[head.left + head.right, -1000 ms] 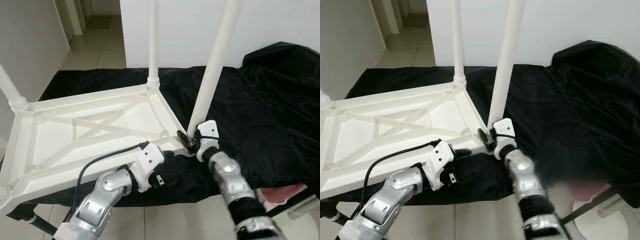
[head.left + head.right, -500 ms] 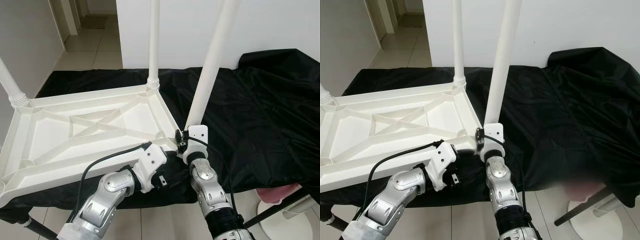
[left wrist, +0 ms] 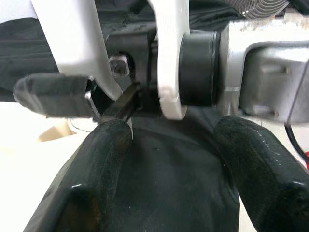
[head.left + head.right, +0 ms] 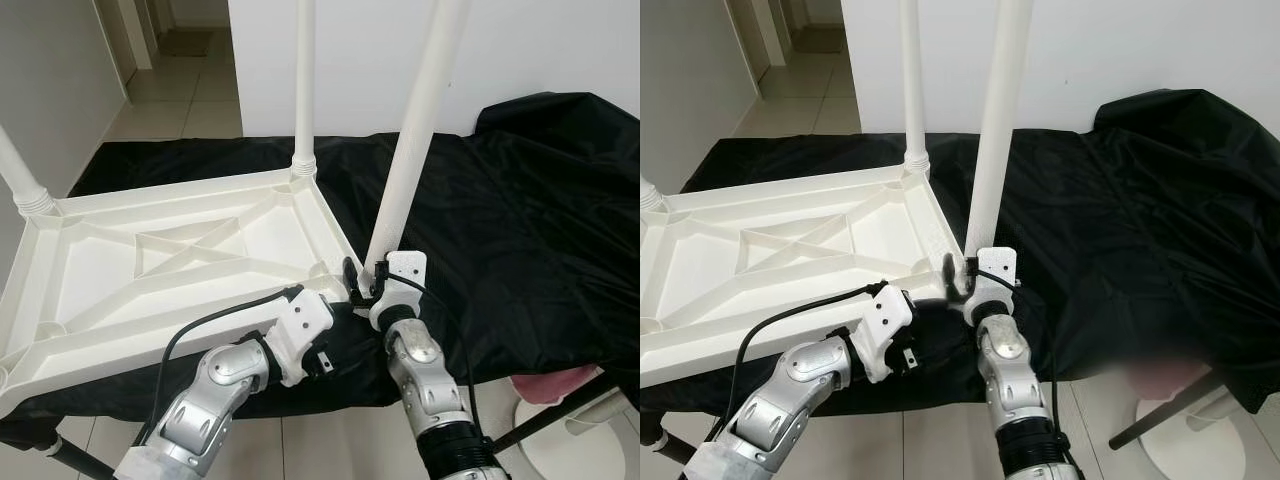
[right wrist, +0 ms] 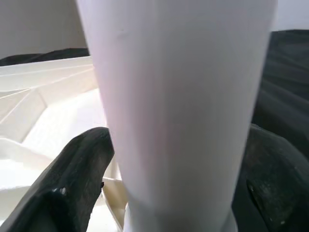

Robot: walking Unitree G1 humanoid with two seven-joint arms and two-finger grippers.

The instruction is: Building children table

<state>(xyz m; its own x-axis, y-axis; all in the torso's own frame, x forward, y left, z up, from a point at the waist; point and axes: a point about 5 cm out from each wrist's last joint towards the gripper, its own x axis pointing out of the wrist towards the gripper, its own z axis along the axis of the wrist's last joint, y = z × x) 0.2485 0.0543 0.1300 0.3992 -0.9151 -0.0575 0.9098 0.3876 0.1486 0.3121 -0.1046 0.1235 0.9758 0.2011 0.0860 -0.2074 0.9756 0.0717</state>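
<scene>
Tabletop: white plastic children's tabletop [image 4: 170,262] lay upside down, ribbed underside facing up, on a black cloth [image 4: 520,220] covering a low support.
Fitted legs: one white tubular plastic leg [image 4: 304,90] stood upright in the far corner socket; a second white leg [image 4: 20,175] rose from the far-left corner.
Leg at the near corner: a third white tubular leg [image 4: 418,130] stood at the tabletop's near right corner, leaning slightly to the right toward its top.
Right gripper: the right gripper [image 4: 372,285] was at the base of this third leg, its two black fingers [image 5: 79,169] set on either side of the tube and closed against it, as seen from the right wrist.
Left gripper: the left gripper [image 4: 340,322] was at the near edge of the tabletop, just beside the right gripper. Its black fingers [image 3: 104,154] were spread apart, resting over black cloth with nothing between them.
Floor: pale tiled floor [image 4: 190,105] lay beyond the support, leading to a doorway.
Wall: a white wall [image 4: 560,45] stood behind the cloth.
</scene>
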